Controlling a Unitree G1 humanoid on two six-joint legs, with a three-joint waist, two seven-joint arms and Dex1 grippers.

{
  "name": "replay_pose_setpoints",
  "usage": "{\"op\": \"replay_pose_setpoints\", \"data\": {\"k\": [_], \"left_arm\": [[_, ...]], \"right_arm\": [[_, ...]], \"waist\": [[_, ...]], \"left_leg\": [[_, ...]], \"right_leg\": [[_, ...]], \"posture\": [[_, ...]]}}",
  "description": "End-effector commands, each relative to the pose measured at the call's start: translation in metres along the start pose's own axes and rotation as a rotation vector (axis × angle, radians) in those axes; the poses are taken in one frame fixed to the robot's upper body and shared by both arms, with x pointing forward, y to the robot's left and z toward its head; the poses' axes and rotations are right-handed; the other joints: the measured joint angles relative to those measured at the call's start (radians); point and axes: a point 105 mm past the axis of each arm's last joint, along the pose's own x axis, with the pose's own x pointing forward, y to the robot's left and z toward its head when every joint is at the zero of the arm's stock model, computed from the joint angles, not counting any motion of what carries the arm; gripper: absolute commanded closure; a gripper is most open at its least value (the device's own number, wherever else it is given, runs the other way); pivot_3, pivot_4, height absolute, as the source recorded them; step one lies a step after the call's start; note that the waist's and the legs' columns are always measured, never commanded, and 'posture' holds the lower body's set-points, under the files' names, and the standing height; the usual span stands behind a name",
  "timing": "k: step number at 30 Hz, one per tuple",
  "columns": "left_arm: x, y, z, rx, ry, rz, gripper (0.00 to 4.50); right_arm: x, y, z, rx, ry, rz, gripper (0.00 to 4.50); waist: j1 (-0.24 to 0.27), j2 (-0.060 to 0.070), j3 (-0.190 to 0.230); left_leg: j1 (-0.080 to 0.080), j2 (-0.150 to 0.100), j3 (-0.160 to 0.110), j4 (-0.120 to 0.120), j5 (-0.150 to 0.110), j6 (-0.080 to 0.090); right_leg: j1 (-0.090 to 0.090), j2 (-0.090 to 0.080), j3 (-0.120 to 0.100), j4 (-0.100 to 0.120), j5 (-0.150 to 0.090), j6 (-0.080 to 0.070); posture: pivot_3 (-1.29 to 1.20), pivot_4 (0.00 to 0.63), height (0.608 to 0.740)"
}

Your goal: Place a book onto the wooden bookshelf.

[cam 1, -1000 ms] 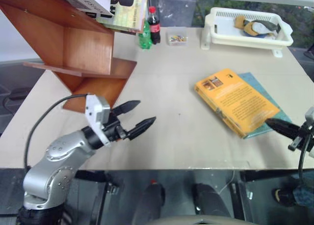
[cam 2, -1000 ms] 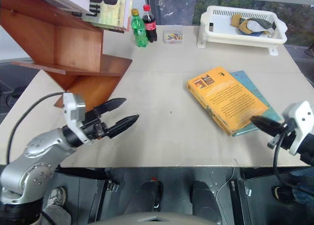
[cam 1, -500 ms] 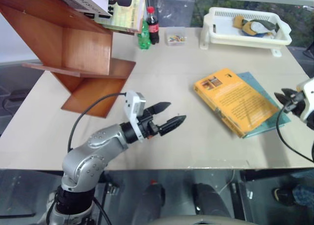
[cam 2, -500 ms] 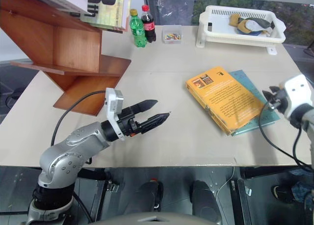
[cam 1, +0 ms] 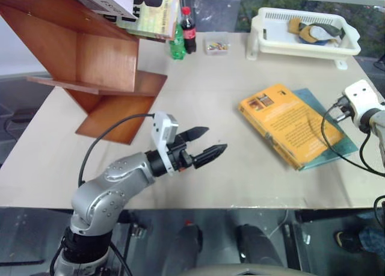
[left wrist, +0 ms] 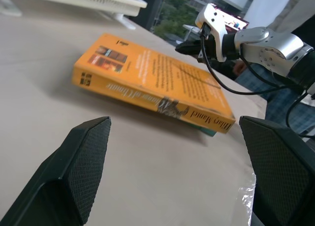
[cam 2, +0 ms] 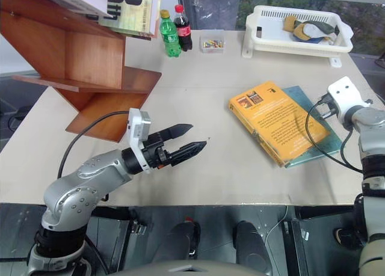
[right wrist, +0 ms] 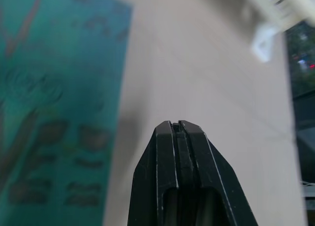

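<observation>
Beige table (cam 1: 240, 168), left hand (cam 1: 203, 142) level, fingers apart

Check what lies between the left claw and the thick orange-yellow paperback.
Nothing: between the open left claw and the thick orange-yellow paperback there is bare beige tabletop, seen in the left eye view and the left wrist view.

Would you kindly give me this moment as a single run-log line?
book: flat on teal book, not gripped | left gripper: open, over table | right gripper: shut, beside teal book | wooden bookshelf: book not placed
</observation>
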Motion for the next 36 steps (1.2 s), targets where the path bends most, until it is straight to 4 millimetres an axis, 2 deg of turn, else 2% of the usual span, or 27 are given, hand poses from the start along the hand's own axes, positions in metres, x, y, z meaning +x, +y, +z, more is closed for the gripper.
{"op": "replay_pose_setpoints", "data": {"k": [1, 10, 17, 20, 24, 28, 36], "left_arm": [[-0.005, -0.006, 0.012, 0.064, -0.042, 0.006, 0.00], [-0.010, -0.006, 0.008, 0.056, -0.042, 0.026, 0.00], [-0.011, -0.006, 0.007, 0.054, -0.040, 0.028, 0.00], [-0.011, -0.006, 0.007, 0.053, -0.037, 0.027, 0.00], [-0.011, -0.006, 0.006, 0.053, -0.033, 0.022, 0.00], [-0.010, -0.004, 0.007, 0.054, -0.030, 0.020, 0.00], [-0.012, -0.003, 0.007, 0.044, -0.024, 0.024, 0.00]], "right_arm": [[-0.002, -0.001, 0.009, -0.022, -0.009, 0.048, 4.48], [-0.003, 0.019, 0.018, 0.031, -0.051, 0.174, 4.48], [-0.008, -0.009, 0.013, 0.081, -0.033, 0.022, 4.48], [-0.011, -0.009, 0.005, 0.097, -0.007, 0.024, 4.48], [-0.012, 0.008, -0.008, 0.106, 0.047, 0.121, 4.48], [-0.012, 0.028, -0.011, 0.125, 0.067, 0.224, 4.48], [-0.013, 0.050, 0.008, 0.176, -0.008, 0.322, 4.48]], "waist": [[-0.001, 0.000, 0.000], [-0.005, 0.000, 0.000], [-0.008, 0.000, 0.000], [-0.009, 0.000, 0.000], [-0.010, 0.000, 0.000], [-0.017, 0.000, 0.000], [-0.024, 0.000, 0.000]], "left_leg": [[0.000, 0.000, 0.000, 0.000, 0.000, 0.000], [0.001, 0.000, 0.000, 0.000, 0.000, 0.000], [0.000, 0.000, -0.001, 0.000, 0.000, 0.000], [0.000, 0.000, 0.000, 0.000, 0.000, 0.000], [0.000, 0.000, 0.000, 0.000, 0.000, 0.000], [0.000, 0.000, 0.000, 0.000, 0.000, 0.000], [0.001, 0.000, 0.000, 0.000, 0.000, 0.000]], "right_leg": [[0.000, 0.000, 0.000, 0.000, 0.000, 0.000], [0.000, 0.000, 0.000, 0.001, 0.000, 0.000], [0.000, 0.000, 0.000, 0.001, 0.000, 0.000], [0.000, -0.001, 0.000, 0.001, 0.000, 0.000], [0.000, 0.000, 0.000, 0.001, 0.000, 0.000], [0.000, 0.000, 0.000, 0.001, 0.000, 0.000], [0.000, 0.000, 0.000, 0.002, 0.000, 0.000]], "posture": [[0.00, 0.150, 0.740], [0.00, 0.150, 0.740], [0.00, 0.150, 0.740], [0.00, 0.150, 0.740], [0.00, 0.150, 0.740], [0.00, 0.150, 0.740], [0.00, 0.150, 0.740]]}}
